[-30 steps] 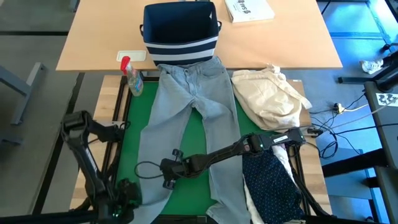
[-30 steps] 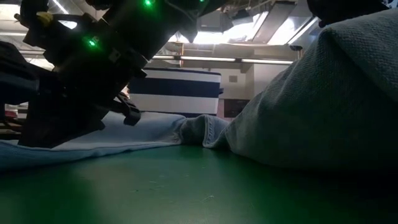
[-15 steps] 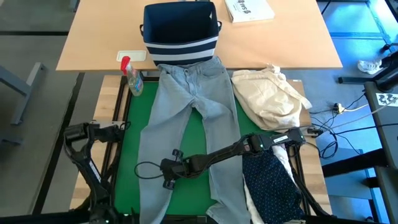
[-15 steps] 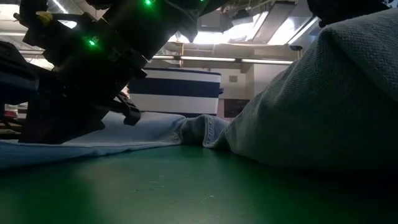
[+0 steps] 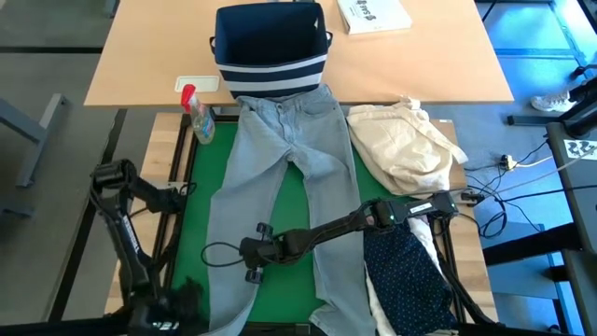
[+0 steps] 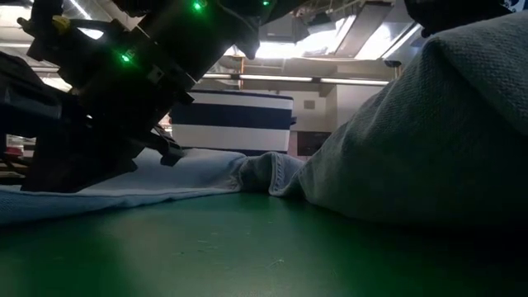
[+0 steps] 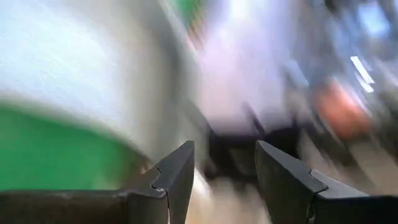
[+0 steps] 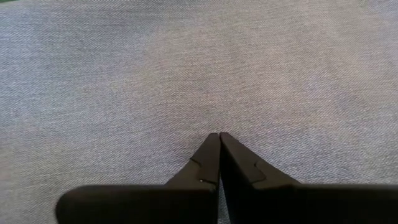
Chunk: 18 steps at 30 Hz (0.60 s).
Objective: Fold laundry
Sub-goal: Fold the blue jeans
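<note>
Light grey jeans (image 5: 280, 177) lie flat and lengthwise on the green mat (image 5: 194, 205), waistband against the navy striped bin (image 5: 271, 51), both legs running toward the near edge of the table. A navy dotted shirt (image 5: 406, 275) lies over something white at the near right corner, with the cream bundle (image 5: 406, 140) beyond it; neither touches the work in hand.

The right gripper (image 5: 250, 250) reaches across from the right side and rests low over the jeans' left leg, near its inner edge. Its wrist view shows the fingers (image 8: 208, 158) pressed together with nothing between them, tips down on plain denim. The low view shows the dark gripper body (image 6: 107, 107) sitting on the flat cloth, with a raised hump of denim (image 6: 429, 124) close to the lens.

The left gripper (image 7: 217, 174) has its fingers apart and holds nothing. In the high view that gripper is over the near left corner of the mat, clear of the garment; its wrist picture is smeared.

Assessment: the step appears to be pinning or smoothing the leg ahead of a fold. To do it well, the closed tips should press without dragging, so the denim does not ruck. The left gripper should take the leg hem squarely, both layers, and carry it straight up the length. Risk: a one-layer grip would twist the leg.
</note>
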Each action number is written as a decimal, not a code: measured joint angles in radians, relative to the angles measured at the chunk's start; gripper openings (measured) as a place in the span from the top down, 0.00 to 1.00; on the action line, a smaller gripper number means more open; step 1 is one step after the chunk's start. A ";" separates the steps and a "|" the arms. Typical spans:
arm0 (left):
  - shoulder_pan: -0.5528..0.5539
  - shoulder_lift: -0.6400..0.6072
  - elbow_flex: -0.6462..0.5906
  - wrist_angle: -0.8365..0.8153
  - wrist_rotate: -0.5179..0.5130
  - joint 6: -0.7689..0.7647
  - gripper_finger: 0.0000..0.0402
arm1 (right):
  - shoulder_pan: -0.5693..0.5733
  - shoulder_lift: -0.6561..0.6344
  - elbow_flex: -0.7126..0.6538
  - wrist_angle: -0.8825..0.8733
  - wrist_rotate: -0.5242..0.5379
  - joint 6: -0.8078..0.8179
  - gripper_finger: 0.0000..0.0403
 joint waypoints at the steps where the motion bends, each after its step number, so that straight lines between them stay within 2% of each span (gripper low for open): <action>1: -0.002 0.003 -0.001 -0.082 -0.095 -0.042 0.60 | 0.000 0.000 0.000 0.001 0.000 0.000 0.98; 2: -0.005 0.008 -0.005 -0.148 -0.157 -0.083 0.60 | 0.000 0.000 0.000 0.001 0.000 0.000 0.98; 4: -0.001 0.030 -0.004 -0.185 -0.186 -0.106 0.60 | 0.000 0.000 0.000 -0.002 0.000 0.000 0.98; 8: 0.018 0.133 -0.003 -0.101 -0.080 -0.100 0.60 | 0.001 0.000 0.000 -0.004 -0.006 0.000 0.98; 10: 0.020 0.184 -0.005 0.071 -0.045 -0.053 0.60 | 0.000 0.000 0.000 -0.005 -0.009 0.000 0.98; 15: 0.022 0.334 0.004 0.648 -0.047 0.112 0.60 | 0.000 0.000 0.000 -0.005 -0.010 -0.004 0.98; 18: 0.026 0.453 0.053 0.779 -0.019 0.094 0.60 | 0.000 -0.001 0.000 -0.005 -0.010 -0.031 0.98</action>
